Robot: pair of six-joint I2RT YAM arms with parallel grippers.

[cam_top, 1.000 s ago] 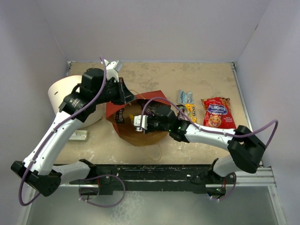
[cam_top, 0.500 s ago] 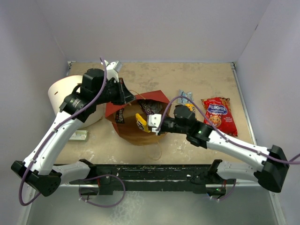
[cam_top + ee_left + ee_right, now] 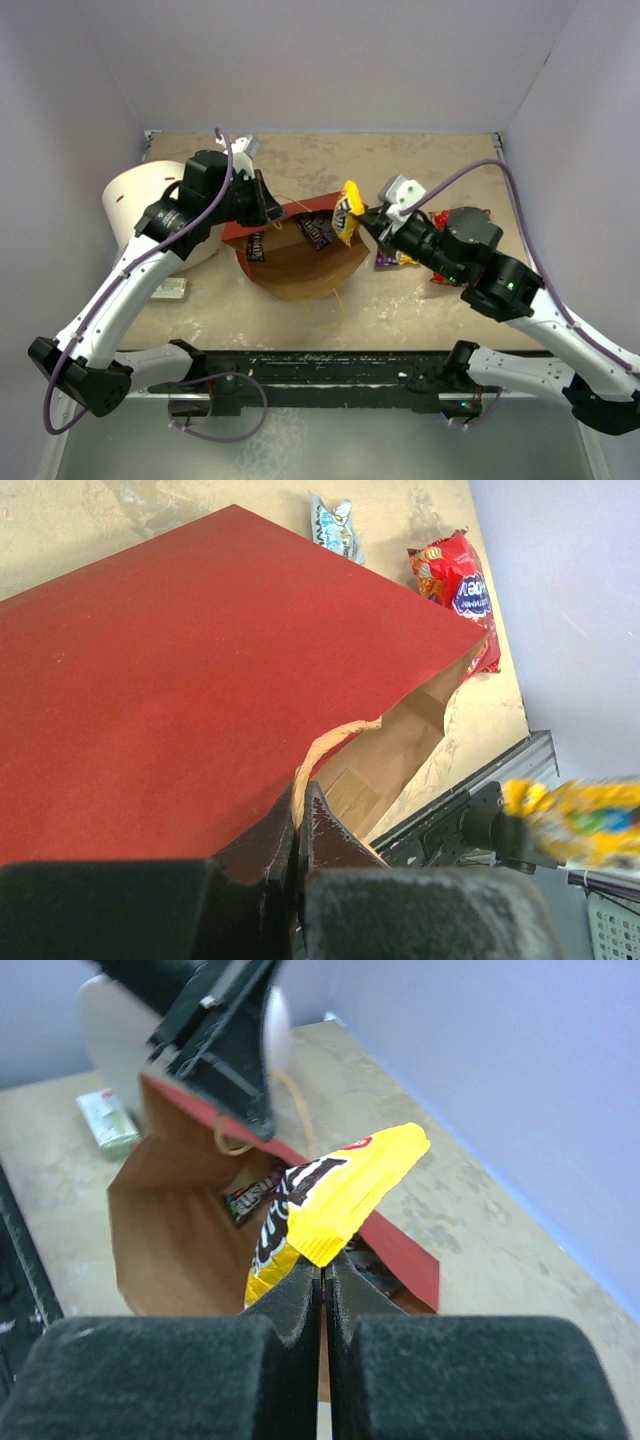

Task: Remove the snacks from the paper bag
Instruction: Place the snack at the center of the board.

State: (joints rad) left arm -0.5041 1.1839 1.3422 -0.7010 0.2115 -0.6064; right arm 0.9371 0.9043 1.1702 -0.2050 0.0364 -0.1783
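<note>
The paper bag lies on its side, brown mouth open toward the arms, red outside. My left gripper is shut on the paper handle at its upper rim, holding the mouth up. Just right of the mouth, above the table, my right gripper is shut on the crimped end of a yellow candy packet. Two dark candy packs still lie inside the bag. A red cookie bag and a light-blue pack lie on the table to the bag's right, partly hidden by the right arm in the top view.
A white cylindrical tub lies left of the bag, under my left arm. A small white-and-green box sits near the front left. Small packs lie under the right wrist. A black rail runs along the near edge.
My right gripper has come out of the bag's mouth and risen to the right, carrying the yellow packet. The left gripper has kept its hold on the handle.
</note>
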